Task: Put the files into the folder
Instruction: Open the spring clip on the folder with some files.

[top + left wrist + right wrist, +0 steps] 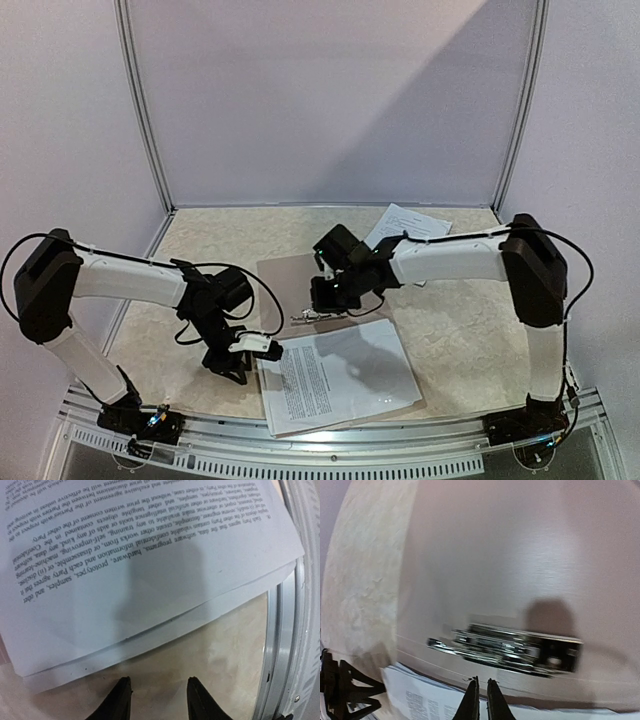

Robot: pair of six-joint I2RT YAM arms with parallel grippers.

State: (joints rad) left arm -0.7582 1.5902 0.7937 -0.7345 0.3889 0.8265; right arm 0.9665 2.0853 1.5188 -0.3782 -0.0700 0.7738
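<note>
white files [335, 375], black print; tan-brown folder [285, 285]; black-silver clip [510, 647]; beige mottled table [455, 320]

Left arm [120, 278] & right arm [450, 258]: white tube links btwn boxy black joint housings, thin black cables [278, 305] looping behind the jaws; left gripper [159, 695] & right gripper [482, 692] w/ black tapered fingers [115, 702].
</note>
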